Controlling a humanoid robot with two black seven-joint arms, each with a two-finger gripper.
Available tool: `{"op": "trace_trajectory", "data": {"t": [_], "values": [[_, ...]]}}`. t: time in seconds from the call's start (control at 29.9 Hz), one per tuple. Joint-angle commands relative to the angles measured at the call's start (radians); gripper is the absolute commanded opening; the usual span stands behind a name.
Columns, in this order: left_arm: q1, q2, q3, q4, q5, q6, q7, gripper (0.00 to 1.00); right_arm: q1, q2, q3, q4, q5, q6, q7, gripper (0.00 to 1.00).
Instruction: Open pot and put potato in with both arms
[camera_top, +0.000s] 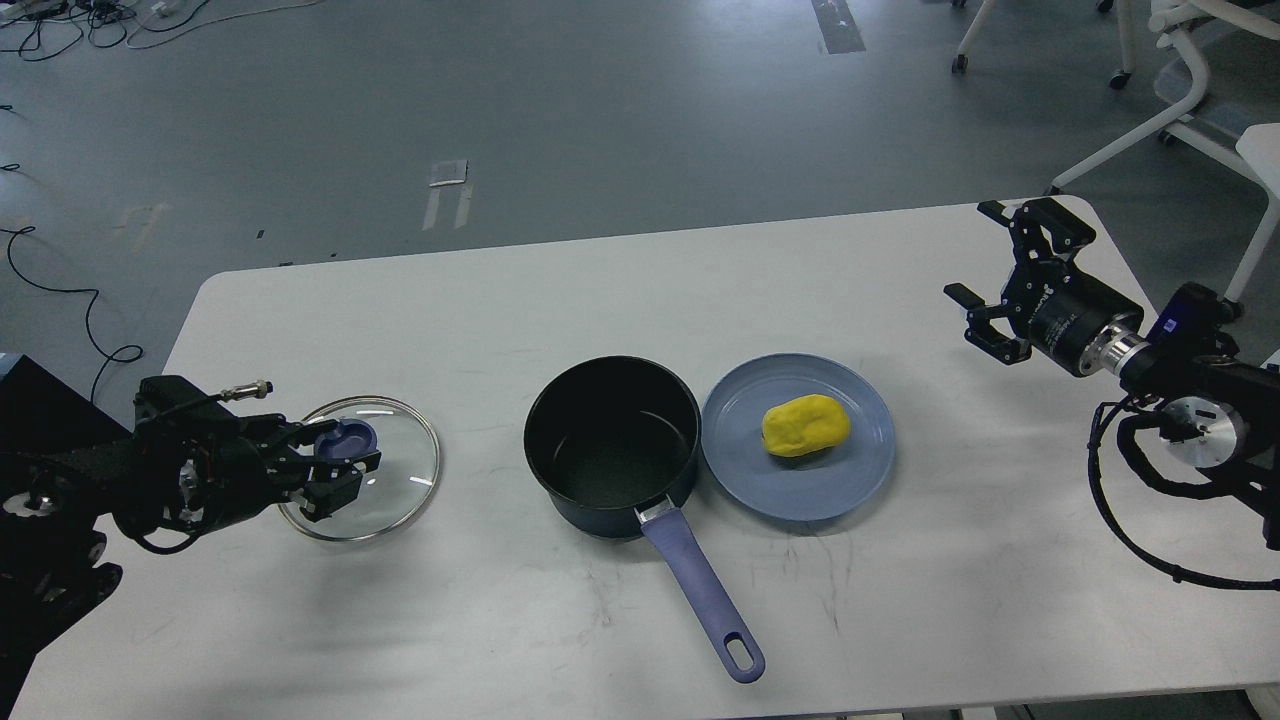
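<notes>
Pot (612, 440) sitting open at table centre, black inside bare, lid off. Handle (700, 590) pointing toward the near edge, slightly right, hole at its end.

Glass lid (385, 490) lying well left of the pot, on or just above the white table (900, 600); cannot tell whether it is touching down. Blue knob (347, 437) at its middle.

Left gripper (335, 462) reaching in from the left over the lid, fingers (340, 488) sitting around the knob. Dark parts are merging together; cannot tell whether the jaws are clamping it or standing loose.

Blue plate (800, 490) lying just right of the pot, rim almost touching the pot wall. Potato (806, 426) resting on the plate, a little up from centre, apart from the pot.

Right gripper (985, 275) hovering above the far right of the table, well apart from plate and potato. Fingers (1002, 212) spreading wide, holding nothing.

Office chair base (1130, 60) standing on the grey floor beyond the table, top right.
</notes>
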Motion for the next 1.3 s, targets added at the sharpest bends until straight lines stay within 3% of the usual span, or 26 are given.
{"op": "trace_trajectory", "data": {"t": [0.0,0.03,0.17,0.27,0.43,0.64,0.8,0.87,0.94,1.07,1.27], "values": [[0.005,-0.002,0.001,0.007,-0.001,0.002,0.0,0.53,0.0,-0.001,-0.001,0.0,0.0,0.0,0.0,1.0],[0.005,-0.004,0.001,0.007,-0.001,0.002,0.0,0.55,-0.001,-0.001,-0.002,0.0,0.0,0.0,0.0,1.0],[0.005,-0.006,0.001,0.007,-0.004,0.002,0.0,0.84,-0.001,-0.001,-0.002,0.002,0.0,0.0,0.0,1.0],[0.005,-0.002,0.001,0.007,-0.009,0.002,0.0,0.95,0.0,-0.011,-0.002,0.003,0.0,0.0,0.0,1.0],[0.001,0.011,0.0,0.002,-0.029,0.002,0.0,0.97,0.0,-0.016,-0.002,0.009,0.0,0.0,0.0,1.0],[-0.098,0.016,-0.008,-0.051,-0.346,-0.022,0.0,0.98,0.029,-0.088,-0.005,0.07,-0.023,0.002,0.0,1.0],[-0.214,0.014,-0.016,-0.071,-0.772,-0.181,0.0,0.98,0.134,-0.163,-0.075,0.161,-0.256,0.002,0.0,1.0],[-0.258,0.008,-0.017,-0.071,-1.029,-0.285,0.0,0.98,0.221,-0.201,-0.135,0.224,-0.407,0.002,0.0,1.0],[-0.272,0.007,-0.02,-0.071,-1.226,-0.33,0.0,0.98,0.304,-0.218,-0.204,0.258,-0.49,0.002,0.0,1.0],[-0.274,-0.016,-0.025,-0.071,-1.466,-0.338,0.0,0.98,0.466,-0.22,-0.354,0.293,-0.583,0.002,0.0,1.0],[-0.26,-0.045,-0.078,-0.058,-1.647,-0.358,0.0,0.98,0.764,-0.156,-0.682,0.41,-0.946,-0.012,0.0,1.0]]}}
